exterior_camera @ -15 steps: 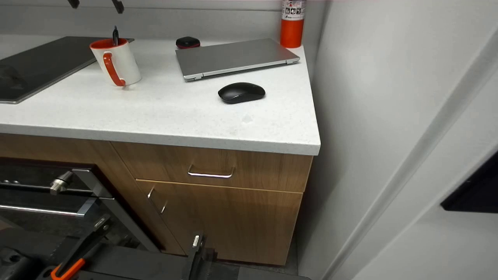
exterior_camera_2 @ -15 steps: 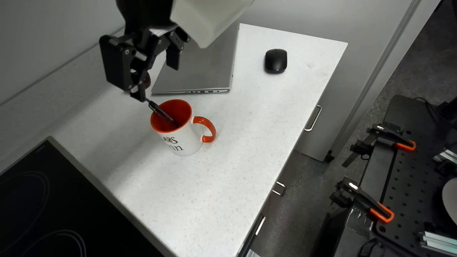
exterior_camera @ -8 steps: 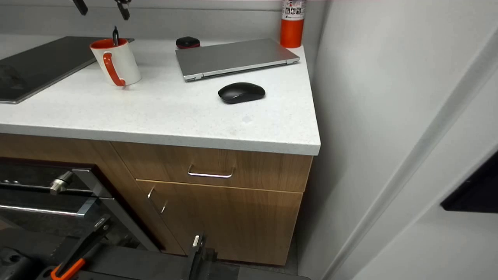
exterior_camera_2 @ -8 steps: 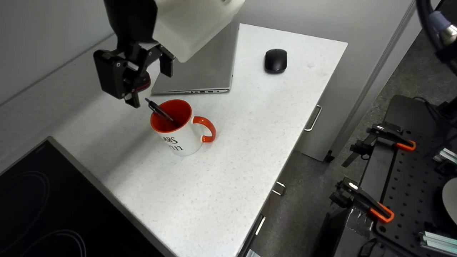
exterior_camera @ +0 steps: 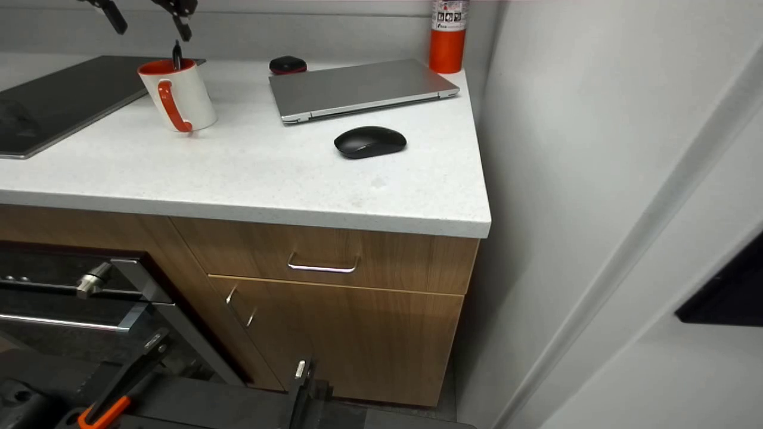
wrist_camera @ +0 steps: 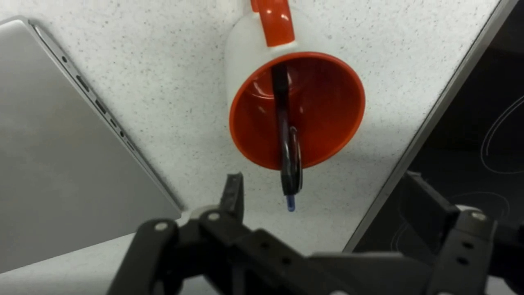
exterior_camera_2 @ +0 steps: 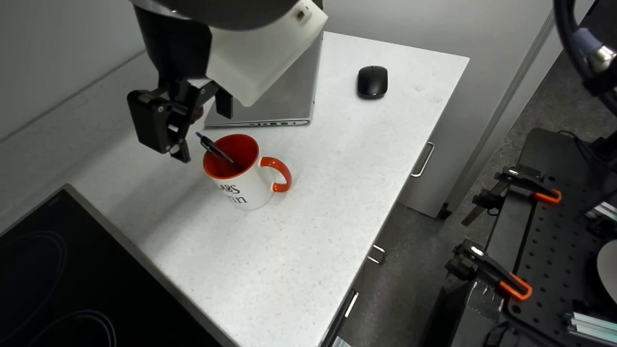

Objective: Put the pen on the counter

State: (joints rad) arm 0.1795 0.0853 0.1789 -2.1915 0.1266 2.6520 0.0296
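Note:
The dark pen [wrist_camera: 290, 172] with a blue tip leans in a white mug [wrist_camera: 241, 53] with a red inside and handle. Its top end sticks out over the rim; its lower end is inside the mug. Both exterior views show the pen [exterior_camera: 177, 56] [exterior_camera_2: 214, 149] and the mug [exterior_camera: 199, 104] [exterior_camera_2: 255, 190]. The mug stands on the white counter [exterior_camera: 268, 173] [exterior_camera_2: 299, 231]. My gripper [wrist_camera: 324, 176] is open and empty, just above the pen's top. In the wrist view the pen's top shows between the fingers, nearer the left one. The gripper also shows in both exterior views [exterior_camera: 152, 33] [exterior_camera_2: 202, 136].
A grey closed laptop [exterior_camera: 363, 86] and a black mouse [exterior_camera: 369, 143] lie on the counter. A small black-and-red object [exterior_camera: 288, 64] is behind the laptop. A red cylinder [exterior_camera: 447, 50] stands at the back corner. A black cooktop [exterior_camera_2: 58, 270] borders the mug's side.
My open gripper has come down toward the pen's top, with a small sideways shift. The pen, the mug and the other objects have not moved.

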